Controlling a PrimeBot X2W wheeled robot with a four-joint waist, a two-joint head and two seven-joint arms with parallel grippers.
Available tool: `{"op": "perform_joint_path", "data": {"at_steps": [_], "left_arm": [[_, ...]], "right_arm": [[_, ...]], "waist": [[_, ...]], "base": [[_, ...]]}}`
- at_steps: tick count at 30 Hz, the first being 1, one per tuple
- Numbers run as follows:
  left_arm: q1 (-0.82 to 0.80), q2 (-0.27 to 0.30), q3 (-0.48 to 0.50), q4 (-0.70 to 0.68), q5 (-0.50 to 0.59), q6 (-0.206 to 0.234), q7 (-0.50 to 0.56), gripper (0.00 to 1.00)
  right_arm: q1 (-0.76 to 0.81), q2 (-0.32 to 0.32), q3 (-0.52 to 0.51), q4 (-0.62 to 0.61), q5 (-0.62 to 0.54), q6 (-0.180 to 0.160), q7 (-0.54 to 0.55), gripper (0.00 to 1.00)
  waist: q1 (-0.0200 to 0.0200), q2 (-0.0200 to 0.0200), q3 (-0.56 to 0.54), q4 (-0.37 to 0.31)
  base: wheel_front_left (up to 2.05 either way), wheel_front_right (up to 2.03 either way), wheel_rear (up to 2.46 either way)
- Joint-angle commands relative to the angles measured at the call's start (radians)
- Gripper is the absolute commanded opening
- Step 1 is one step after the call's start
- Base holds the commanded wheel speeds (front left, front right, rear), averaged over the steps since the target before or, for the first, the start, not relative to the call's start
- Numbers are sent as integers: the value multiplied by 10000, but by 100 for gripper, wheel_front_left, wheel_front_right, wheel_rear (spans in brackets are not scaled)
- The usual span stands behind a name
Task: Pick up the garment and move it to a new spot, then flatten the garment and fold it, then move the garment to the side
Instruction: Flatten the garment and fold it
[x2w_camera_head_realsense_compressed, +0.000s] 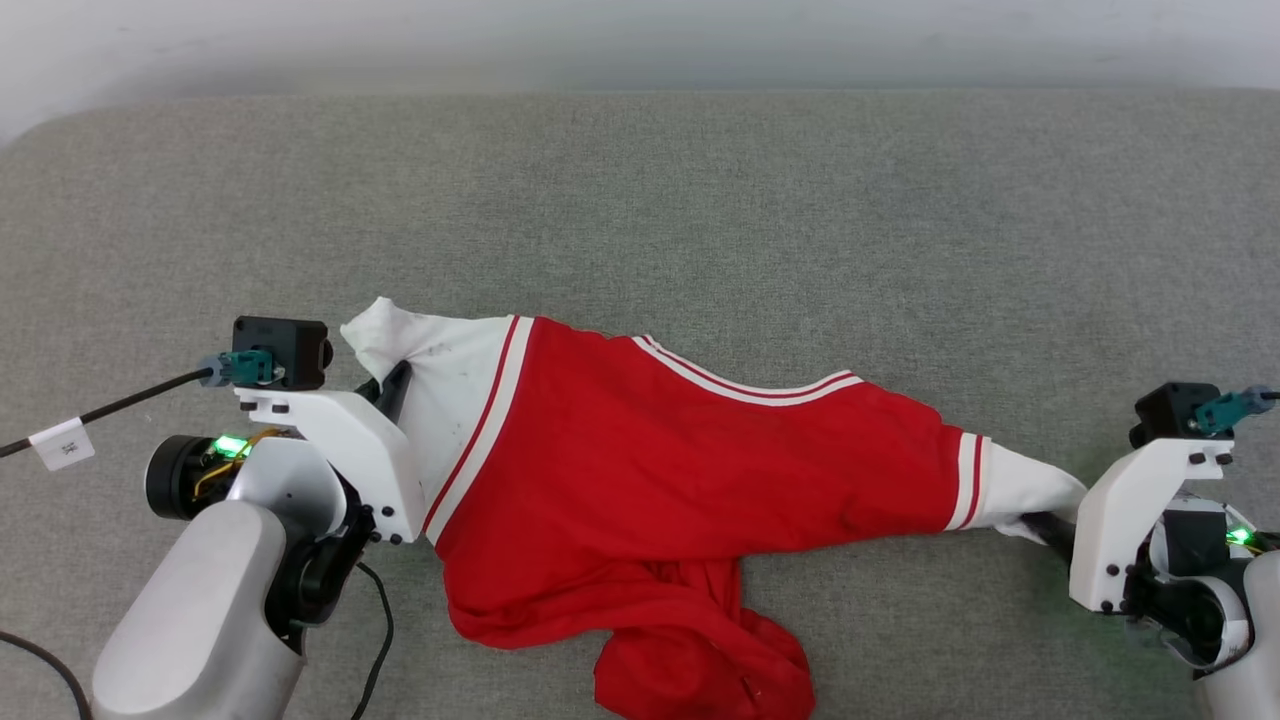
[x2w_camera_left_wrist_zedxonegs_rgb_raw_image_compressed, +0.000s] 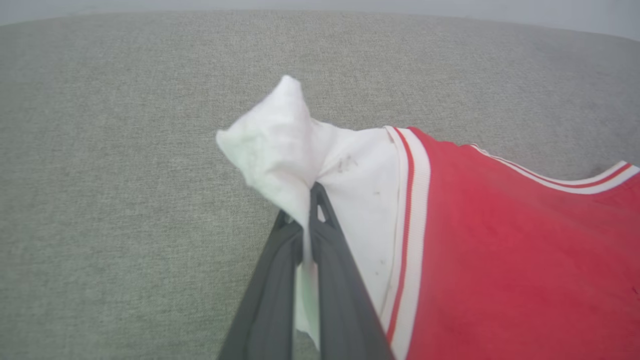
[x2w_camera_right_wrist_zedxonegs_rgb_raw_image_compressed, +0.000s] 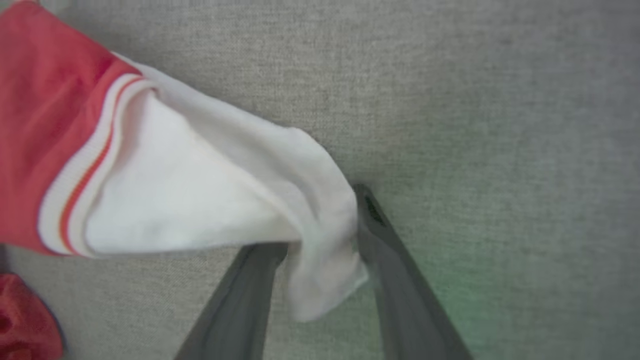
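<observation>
The red garment (x2w_camera_head_realsense_compressed: 650, 450) lies stretched across the grey surface, its lower part bunched toward the near edge. The lettering is hidden. My left gripper (x2w_camera_head_realsense_compressed: 392, 385) is shut on the white left sleeve (x2w_camera_left_wrist_zedxonegs_rgb_raw_image_compressed: 280, 145), whose tip pokes up past the pinching fingers (x2w_camera_left_wrist_zedxonegs_rgb_raw_image_compressed: 330, 260) in the left wrist view. At the other end, my right gripper (x2w_camera_head_realsense_compressed: 1040, 522) stands open with the end of the white right sleeve (x2w_camera_right_wrist_zedxonegs_rgb_raw_image_compressed: 200, 200) hanging between its two spread fingers (x2w_camera_right_wrist_zedxonegs_rgb_raw_image_compressed: 395, 260). The cloth drapes over the tip of one finger and lies close against the other.
The grey fabric-covered surface (x2w_camera_head_realsense_compressed: 700, 200) runs wide behind the garment to a far edge against a pale wall. A black cable with a white tag (x2w_camera_head_realsense_compressed: 62, 442) trails off to the left of my left wrist. Another cable (x2w_camera_head_realsense_compressed: 380, 620) loops near the left forearm.
</observation>
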Motion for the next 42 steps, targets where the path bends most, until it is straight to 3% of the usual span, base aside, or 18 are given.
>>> {"op": "perform_joint_path", "data": {"at_steps": [1,14,25,33,42], "left_arm": [[-154,-21,-18,11,8,-18,5,0],[-512,178,41,325,113,89,-123,0],[-2653,77,152,861,191,-144,2,0],[-4865,-82,374,2049,427,-243,-540,0],[-7728,65,692,3238,986,-499,-2153,0]], "right_arm": [[482,354,310,611,92,3,288,0],[-903,-375,450,-110,-208,0,-527,0],[-3177,-911,577,3,-569,-1,-394,0],[-5557,-1186,675,389,-730,-1,-788,0],[-8408,-1000,428,1025,-1458,-3,-2245,0]], "waist": [[0,0,4,2],[0,0,-917,-335],[0,0,-1415,-494],[0,0,-704,-606],[0,0,628,-809]], "base": [[0,0,0],[0,0,0],[0,0,0],[0,0,0],[0,0,0]]}}
